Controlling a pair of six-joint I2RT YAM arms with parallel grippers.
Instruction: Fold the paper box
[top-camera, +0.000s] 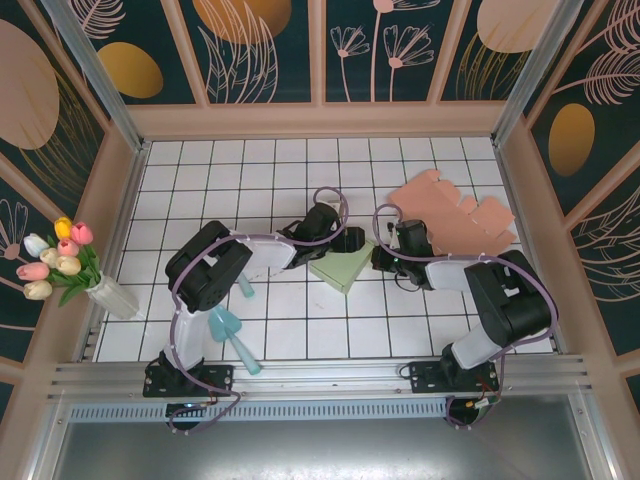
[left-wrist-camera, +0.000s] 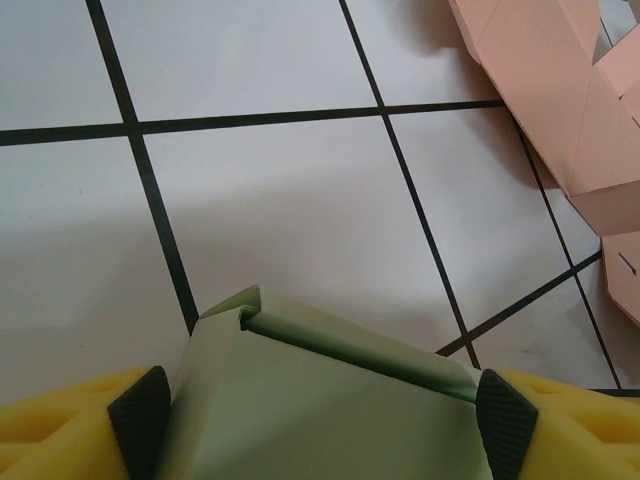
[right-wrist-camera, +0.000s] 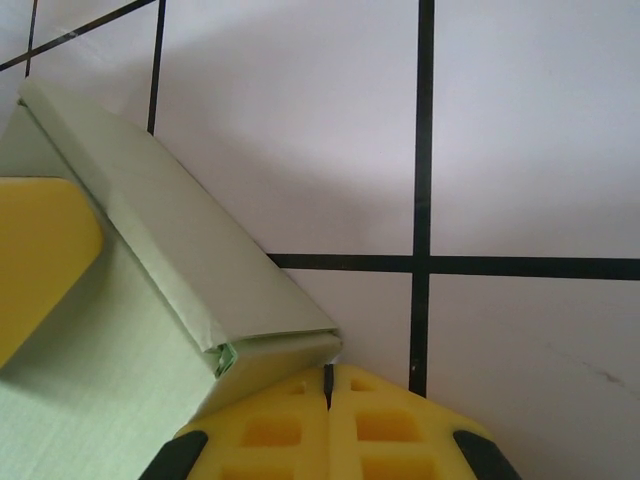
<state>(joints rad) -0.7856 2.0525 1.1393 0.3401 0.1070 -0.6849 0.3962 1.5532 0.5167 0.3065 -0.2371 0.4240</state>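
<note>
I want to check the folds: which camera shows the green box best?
Top external: nearly the whole green box is in view on the tiled table. Left wrist shows one folded end up close, cropped; right wrist shows one corner and a long edge.

The pale green paper box (top-camera: 340, 268) (left-wrist-camera: 330, 410) (right-wrist-camera: 170, 270) lay flat near the middle of the counter, turned at an angle to the tile lines. It was folded into a low, thin shape with the top closed. Along one long edge a narrow flap was turned over, and a small gap showed at its corner. The pink paper box (top-camera: 455, 215) (left-wrist-camera: 560, 90) was not folded: it lay as a flat cut sheet toward the far right corner, well apart from the green one.
</note>
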